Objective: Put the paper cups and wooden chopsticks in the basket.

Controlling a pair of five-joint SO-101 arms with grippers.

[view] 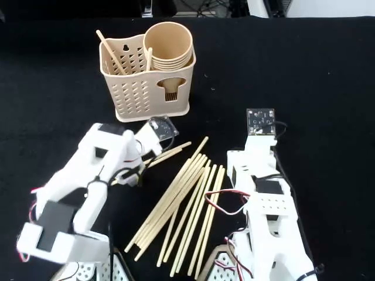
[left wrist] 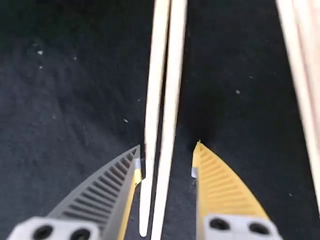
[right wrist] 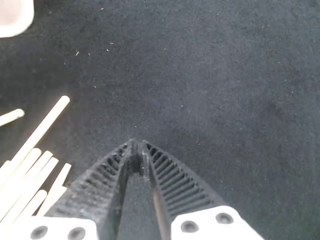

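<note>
The beige slotted basket (view: 136, 93) stands at the back of the table. A stack of paper cups (view: 168, 42) sits in one compartment, and a few wooden chopsticks (view: 111, 54) lean in the other. My left gripper (view: 149, 158) (left wrist: 167, 148) is low over the black cloth, open, with a pair of chopsticks (left wrist: 162, 90) (view: 174, 152) lying between its fingers, close against the grey finger (left wrist: 120, 175). A pile of several loose chopsticks (view: 184, 211) lies between the arms. My right gripper (right wrist: 137, 147) (view: 238, 151) is shut and holds nothing, off to the right of the pile.
The black cloth (view: 316, 88) covers the whole table. In the right wrist view a corner of the basket (right wrist: 14, 17) shows far ahead, and the ends of the piled chopsticks (right wrist: 30, 165) lie beside the gripper.
</note>
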